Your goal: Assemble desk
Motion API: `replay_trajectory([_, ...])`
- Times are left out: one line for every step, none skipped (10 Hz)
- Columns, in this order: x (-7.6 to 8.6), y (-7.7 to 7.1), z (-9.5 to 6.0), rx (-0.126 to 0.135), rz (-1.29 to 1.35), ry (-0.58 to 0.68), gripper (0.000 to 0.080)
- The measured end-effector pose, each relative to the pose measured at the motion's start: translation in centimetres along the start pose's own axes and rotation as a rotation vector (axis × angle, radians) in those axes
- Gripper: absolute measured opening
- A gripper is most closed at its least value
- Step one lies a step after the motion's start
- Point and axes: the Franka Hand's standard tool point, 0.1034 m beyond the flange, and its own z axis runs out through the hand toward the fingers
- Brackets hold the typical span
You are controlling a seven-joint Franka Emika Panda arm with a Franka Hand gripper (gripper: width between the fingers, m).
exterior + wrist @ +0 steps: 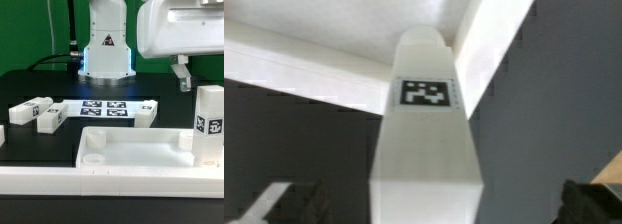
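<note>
White leg [208,125] upright, gripper [182,76] pointing down nearby (jaws wide)

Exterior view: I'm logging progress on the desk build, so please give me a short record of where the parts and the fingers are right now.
desk slab: lying flat, rim up
upright leg: standing at the slab's end on the exterior view's right; whether it is attached cannot be told
lying legs: four, on the table, three at the exterior view's left and one just right of the marker board
marker board: flat behind the slab
fingers: open, empty, raised clear of the upright leg
</note>
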Motion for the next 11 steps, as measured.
replay_trajectory([-0.3, -0.1, 0.3, 0.015, 0.000, -0.083, 0.0649])
replay_trajectory([-0.2, -0.3, 0.6, 0.026, 0.008, -0.150, 0.0649])
replay_trajectory([-0.2, -0.2, 0.8, 0.037, 0.010, -0.211, 0.0649])
replay_trajectory([-0.2, -0.2, 0.8, 0.049, 0.011, -0.279, 0.0649])
replay_trajectory([0.6, 0.4, 0.9, 0.047, 0.016, -0.270, 0.0649])
replay_trajectory([0.7, 1.0, 0.8, 0.041, 0.024, -0.268, 0.0649])
replay_trajectory([0.8, 1.4, 0.8, 0.037, 0.029, -0.266, 0.0649])
replay_trajectory([0.8, 1.5, 0.9, 0.037, 0.027, -0.261, 0.0649])
replay_trajectory([0.8, 1.5, 1.1, 0.037, 0.025, -0.256, 0.0649])
replay_trajectory([0.7, 1.4, 1.2, 0.036, 0.025, -0.254, 0.0649])
replay_trajectory([0.7, 1.2, 1.2, 0.037, 0.024, -0.252, 0.0649])
